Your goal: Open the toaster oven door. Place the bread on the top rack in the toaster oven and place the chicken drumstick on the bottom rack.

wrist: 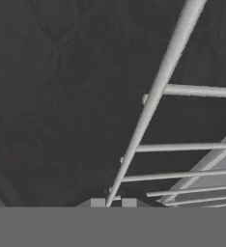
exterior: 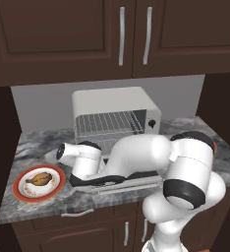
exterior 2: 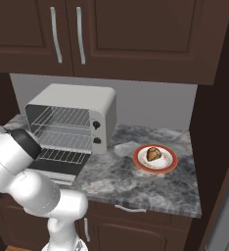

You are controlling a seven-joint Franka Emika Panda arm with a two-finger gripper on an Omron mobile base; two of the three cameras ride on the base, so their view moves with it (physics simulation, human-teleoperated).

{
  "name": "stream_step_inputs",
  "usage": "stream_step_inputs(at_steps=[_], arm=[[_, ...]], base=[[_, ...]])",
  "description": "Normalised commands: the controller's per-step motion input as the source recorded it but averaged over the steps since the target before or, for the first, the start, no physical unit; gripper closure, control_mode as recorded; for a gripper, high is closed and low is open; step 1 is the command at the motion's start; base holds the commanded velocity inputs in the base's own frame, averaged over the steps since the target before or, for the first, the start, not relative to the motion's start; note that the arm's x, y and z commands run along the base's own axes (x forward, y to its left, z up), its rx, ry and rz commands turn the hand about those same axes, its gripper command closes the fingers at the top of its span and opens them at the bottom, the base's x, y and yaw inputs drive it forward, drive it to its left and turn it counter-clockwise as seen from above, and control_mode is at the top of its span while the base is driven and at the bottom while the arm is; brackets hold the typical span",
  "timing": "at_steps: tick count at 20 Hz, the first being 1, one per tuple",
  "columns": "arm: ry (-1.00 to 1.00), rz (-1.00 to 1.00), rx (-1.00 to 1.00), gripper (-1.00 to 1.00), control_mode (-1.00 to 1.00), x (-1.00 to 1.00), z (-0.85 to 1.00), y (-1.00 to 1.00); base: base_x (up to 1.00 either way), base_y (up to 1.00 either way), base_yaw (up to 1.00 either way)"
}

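The toaster oven [exterior 2: 72,115] sits at the back of the counter [exterior 2: 150,188], its door [exterior: 129,181] dropped flat in front, both racks bare, with the drumstick's plate [exterior: 39,183] to its left, the bread's plate [exterior 2: 155,158] to its right, and the gripper [wrist: 113,202] over rack wires, whether open or closed I cannot tell.

A kitchen — dark wood cabinets [exterior: 63,34], marble-look counter [exterior 2: 150,188], toaster oven [exterior 2: 72,117].

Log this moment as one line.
door: open | racks: empty | drumstick: on left plate | bread: on right plate | claw: at rack wire
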Motion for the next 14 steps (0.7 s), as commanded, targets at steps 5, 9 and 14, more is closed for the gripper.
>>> stream_step_inputs(at_steps=[5,9,14], arm=[[0.10,-0.20,0.00,1.00,-1.00,-0.51,-0.28,0.17],[0.10,-0.20,0.00,1.00,-1.00,-0.54,-0.31,0.17],[0.09,-0.19,0.00,1.00,-1.00,-0.62,-0.25,0.15]], base=[[0.00,0.00,0.00],[0.00,0.00,0.00],[0.00,0.00,0.00]])
